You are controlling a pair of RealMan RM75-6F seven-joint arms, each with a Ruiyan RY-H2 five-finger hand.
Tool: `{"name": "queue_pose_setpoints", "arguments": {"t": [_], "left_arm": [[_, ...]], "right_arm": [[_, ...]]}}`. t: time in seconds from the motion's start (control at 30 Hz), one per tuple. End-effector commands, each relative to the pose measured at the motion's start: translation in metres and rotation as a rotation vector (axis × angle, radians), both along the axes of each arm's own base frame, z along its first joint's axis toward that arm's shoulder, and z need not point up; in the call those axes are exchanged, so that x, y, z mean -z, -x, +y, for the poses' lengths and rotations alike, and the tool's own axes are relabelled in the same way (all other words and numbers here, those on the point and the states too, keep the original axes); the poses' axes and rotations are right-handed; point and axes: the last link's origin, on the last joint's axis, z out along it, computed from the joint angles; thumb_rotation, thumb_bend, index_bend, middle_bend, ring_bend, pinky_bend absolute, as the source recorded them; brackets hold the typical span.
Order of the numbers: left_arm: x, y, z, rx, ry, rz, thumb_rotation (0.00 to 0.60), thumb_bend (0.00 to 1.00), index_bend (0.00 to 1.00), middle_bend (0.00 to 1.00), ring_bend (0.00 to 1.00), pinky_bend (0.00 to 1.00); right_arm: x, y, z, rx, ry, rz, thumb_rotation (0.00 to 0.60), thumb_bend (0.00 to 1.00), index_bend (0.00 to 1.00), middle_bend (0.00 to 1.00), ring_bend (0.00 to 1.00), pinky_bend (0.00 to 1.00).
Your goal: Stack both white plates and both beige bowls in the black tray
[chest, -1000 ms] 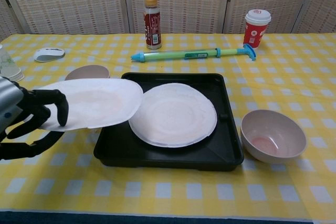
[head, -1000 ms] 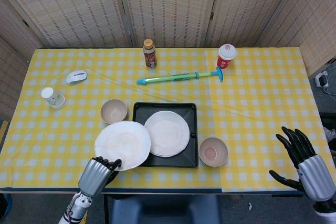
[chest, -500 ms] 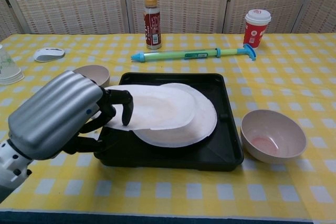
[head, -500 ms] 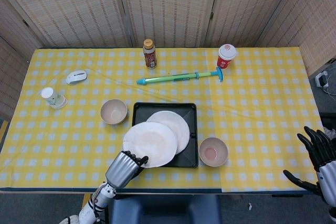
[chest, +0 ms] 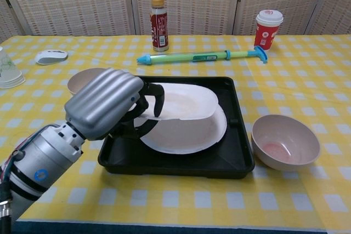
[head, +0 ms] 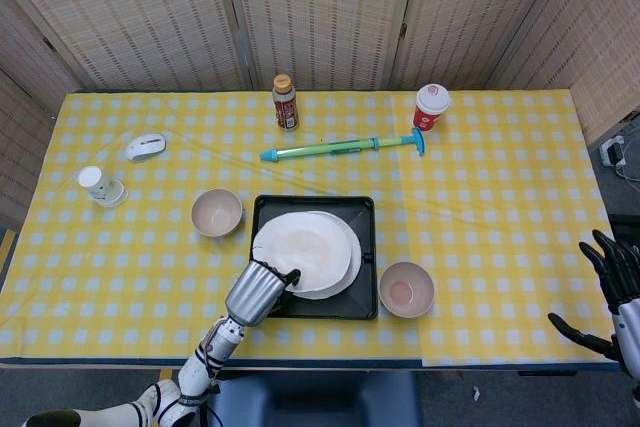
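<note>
My left hand [head: 257,292] [chest: 109,102] grips the near-left rim of a white plate [head: 297,247] [chest: 184,101], holding it just above a second white plate [head: 345,269] [chest: 189,135] that lies in the black tray [head: 366,302] [chest: 181,163]. One beige bowl [head: 217,212] [chest: 79,78] stands left of the tray, partly hidden by my hand in the chest view. The other beige bowl [head: 406,289] [chest: 285,141] stands right of the tray. My right hand [head: 615,292] hangs open off the table's right front corner.
A brown bottle [head: 286,102], a green-blue pump toy [head: 345,148] and a red paper cup [head: 432,106] stand behind the tray. A computer mouse [head: 146,146] and a clear cup [head: 101,185] are at far left.
My left hand has carried the plate rightward from beside the tray to over the plate in the tray. My right hand has drawn back toward the right edge.
</note>
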Motion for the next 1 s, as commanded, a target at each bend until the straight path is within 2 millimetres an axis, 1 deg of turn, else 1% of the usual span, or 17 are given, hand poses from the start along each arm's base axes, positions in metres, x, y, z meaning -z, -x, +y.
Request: {"name": "queue_pose_setpoints", "arguments": {"t": [0.03,0.23,0.37,0.43,0.5,0.53,0.57,0.67,0.77,1.0], "left_arm": [[0.007,-0.008,0.008,-0.011,0.004,0.001,0.6,0.6,0.68,1.0,1.0,1.0],[0.021,-0.017,0.011,-0.017,0.008,0.002,0.6,0.6,0.68,1.0,1.0,1.0],[0.032,-0.015,0.011,-0.042,0.014,0.009,0.6,0.6,0.67,1.0,1.0,1.0],[0.033,-0.014,0.011,-0.045,0.018,0.011,0.6,0.6,0.64,1.0,1.0,1.0],[0.035,-0.013,0.011,-0.047,0.023,0.012,0.6,0.59,0.58,1.0,1.0,1.0],[0.039,-0.01,0.01,-0.06,0.042,0.028,0.6,0.56,0.51,1.0,1.0,1.0],[0.041,-0.008,0.009,-0.075,0.058,0.036,0.6,0.51,0.44,1.0,1.0,1.0],[0.04,-0.008,0.008,-0.082,0.064,0.038,0.6,0.39,0.32,1.0,1.0,1.0],[0.037,-0.009,0.003,-0.084,0.07,0.028,0.6,0.33,0.28,1.0,1.0,1.0],[0.03,-0.009,-0.013,-0.103,0.095,0.047,0.6,0.28,0.27,1.0,1.0,1.0]], "right_arm": [[0.0,0.001,-0.003,0.01,0.004,0.0,0.6,0.18,0.0,0.0,0.0,0.0],[0.001,0.001,-0.004,0.019,0.003,0.002,0.6,0.18,0.0,0.0,0.0,0.0],[-0.001,0.001,-0.004,0.018,0.006,0.002,0.6,0.18,0.0,0.0,0.0,0.0],[-0.001,0.002,-0.004,0.019,0.009,0.0,0.6,0.18,0.0,0.0,0.0,0.0],[-0.002,0.002,-0.004,0.02,0.011,-0.002,0.6,0.18,0.0,0.0,0.0,0.0],[-0.003,0.002,-0.004,0.021,0.015,-0.002,0.6,0.18,0.0,0.0,0.0,0.0],[-0.003,0.003,-0.004,0.022,0.017,0.001,0.6,0.18,0.0,0.0,0.0,0.0],[-0.003,0.003,-0.004,0.023,0.023,-0.006,0.6,0.18,0.0,0.0,0.0,0.0],[-0.004,0.002,-0.004,0.02,0.037,-0.028,0.6,0.18,0.0,0.0,0.0,0.0],[-0.004,-0.001,0.0,0.008,0.073,-0.053,0.6,0.18,0.0,0.0,0.0,0.0]]}}
